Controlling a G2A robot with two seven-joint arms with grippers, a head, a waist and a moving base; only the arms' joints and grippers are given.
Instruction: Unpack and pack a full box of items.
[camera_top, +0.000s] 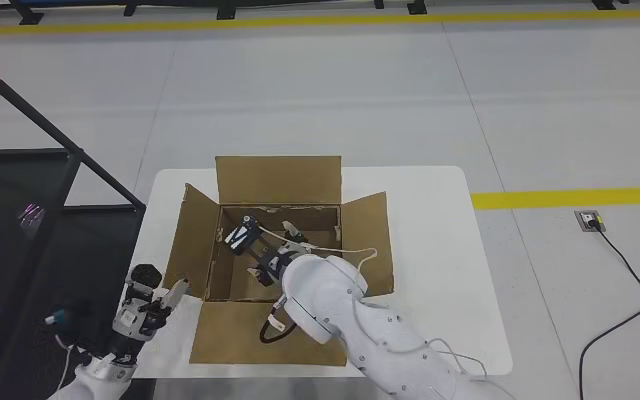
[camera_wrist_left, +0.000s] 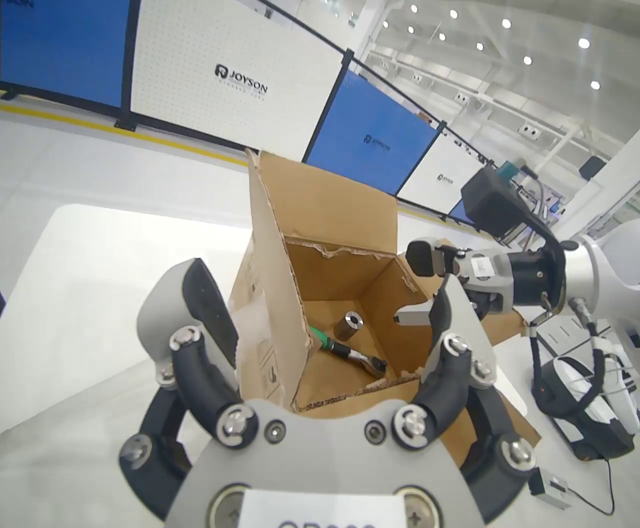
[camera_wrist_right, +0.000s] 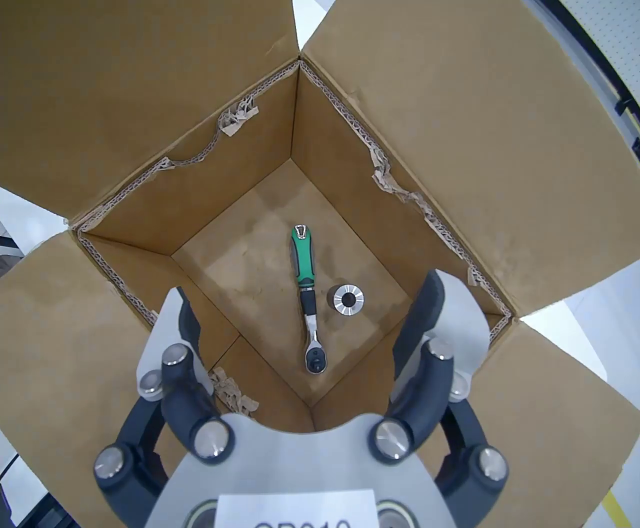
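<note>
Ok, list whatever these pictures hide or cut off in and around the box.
- Top view: most of the box floor lies under the right arm.
- Left wrist view: the wrench handle is mostly behind a box flap.
- Right wrist view: the box flaps run off the picture's edges.
- Right wrist view: any marking on the socket is too small to read.

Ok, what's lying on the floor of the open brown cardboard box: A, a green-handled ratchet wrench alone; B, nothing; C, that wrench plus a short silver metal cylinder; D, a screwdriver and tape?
C: the green-handled ratchet wrench lies beside the short silver metal cylinder on the floor of the open brown cardboard box.
</note>
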